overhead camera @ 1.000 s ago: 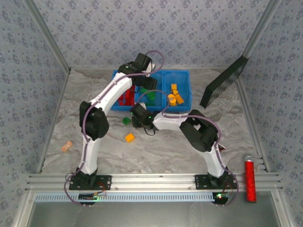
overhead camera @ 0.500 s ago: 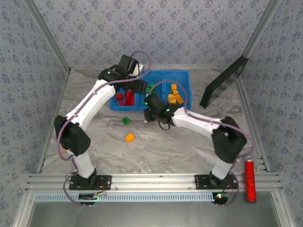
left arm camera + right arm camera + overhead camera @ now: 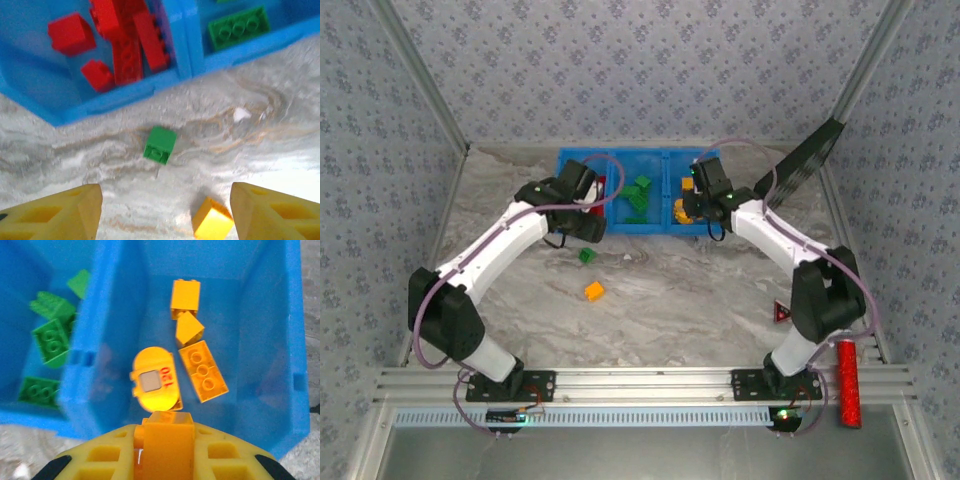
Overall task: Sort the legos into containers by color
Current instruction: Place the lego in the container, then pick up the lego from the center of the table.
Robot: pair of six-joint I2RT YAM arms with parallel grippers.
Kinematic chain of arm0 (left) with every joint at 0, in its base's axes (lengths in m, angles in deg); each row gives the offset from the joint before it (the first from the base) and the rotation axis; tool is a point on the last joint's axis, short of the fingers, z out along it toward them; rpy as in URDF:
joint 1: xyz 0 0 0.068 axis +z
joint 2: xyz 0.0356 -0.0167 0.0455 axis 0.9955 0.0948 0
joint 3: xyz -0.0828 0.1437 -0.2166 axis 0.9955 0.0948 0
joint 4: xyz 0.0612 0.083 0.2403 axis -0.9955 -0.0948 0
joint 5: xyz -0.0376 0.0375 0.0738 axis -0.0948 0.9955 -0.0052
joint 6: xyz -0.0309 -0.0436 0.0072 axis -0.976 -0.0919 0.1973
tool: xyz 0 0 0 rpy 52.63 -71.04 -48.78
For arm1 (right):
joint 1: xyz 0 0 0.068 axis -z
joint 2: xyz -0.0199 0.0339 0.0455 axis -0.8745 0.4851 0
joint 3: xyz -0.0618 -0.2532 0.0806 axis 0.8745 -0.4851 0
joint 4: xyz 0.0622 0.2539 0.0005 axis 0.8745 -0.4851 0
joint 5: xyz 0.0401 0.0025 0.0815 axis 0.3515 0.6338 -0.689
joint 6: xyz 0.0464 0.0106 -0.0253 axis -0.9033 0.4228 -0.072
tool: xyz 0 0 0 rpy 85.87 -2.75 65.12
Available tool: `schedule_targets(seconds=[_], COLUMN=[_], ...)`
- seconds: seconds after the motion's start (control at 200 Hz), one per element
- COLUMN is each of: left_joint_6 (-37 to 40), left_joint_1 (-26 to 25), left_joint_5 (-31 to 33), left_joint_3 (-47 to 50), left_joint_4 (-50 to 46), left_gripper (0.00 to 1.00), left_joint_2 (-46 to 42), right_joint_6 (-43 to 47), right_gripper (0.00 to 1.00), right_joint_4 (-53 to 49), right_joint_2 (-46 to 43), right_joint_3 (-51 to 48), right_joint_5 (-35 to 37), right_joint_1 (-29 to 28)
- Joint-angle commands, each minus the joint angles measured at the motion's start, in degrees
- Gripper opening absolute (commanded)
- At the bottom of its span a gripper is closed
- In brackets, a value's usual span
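Note:
The blue tray (image 3: pixel 715 222) holds the containers: red legos (image 3: pixel 125 45) on the left, green legos (image 3: pixel 50 340) in the middle, orange legos (image 3: pixel 202 370) on the right. My right gripper (image 3: pixel 167 452) hovers over the right compartment's near side, shut on an orange lego (image 3: pixel 167 437); it is also seen in the top view (image 3: pixel 692 205). My left gripper (image 3: pixel 165 215) is open above the table just in front of the tray (image 3: pixel 125 97). A loose green lego (image 3: pixel 160 145) lies ahead of its fingers and a loose orange lego (image 3: pixel 212 222) sits close to the right finger (image 3: pixel 275 212).
A black panel (image 3: pixel 800 170) leans at the back right beside the tray. A long red studded cylinder (image 3: pixel 847 385) lies on the front rail at the right. A small red triangular piece (image 3: pixel 783 313) sits by the right arm. The two loose legos (image 3: pixel 587 255) lie left of centre.
The left arm pulled back from over the tray to the table in front of it, jaws widening. The right arm swung from the table to above the right compartment, shut on the orange lego.

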Motion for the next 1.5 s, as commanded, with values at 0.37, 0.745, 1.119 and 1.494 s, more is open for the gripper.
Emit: schedule_targets(seconds=[0.37,0.745,1.119,1.494], left_joint_6=[1.3,0.8,1.6,1.6], left_joint_1=[0.2,1.5,2.3,2.8], left_joint_5=[2.8,1.3,-0.7,-3.3], left_joint_3=[10.2,12.1,12.1,11.2], left_joint_4=[4.7,9.5,13.9,15.7], left_gripper=[0.73,0.74,0.74,0.69], left_joint_2=[1.8,7.0,12.8,17.4], right_joint_6=[6.5,8.4,8.1,8.5], right_gripper=[0.33,0.49,0.58,0.7], right_joint_4=[0.4,-1.2,-4.1,-7.3], right_joint_2=[15.2,14.6,5.9,-5.3], right_joint_3=[10.1,10.4,9.5,2.2], right_joint_5=[-8.4,-9.4,-10.6,-11.3], right_joint_1=[5.6,6.4,5.8,0.9])
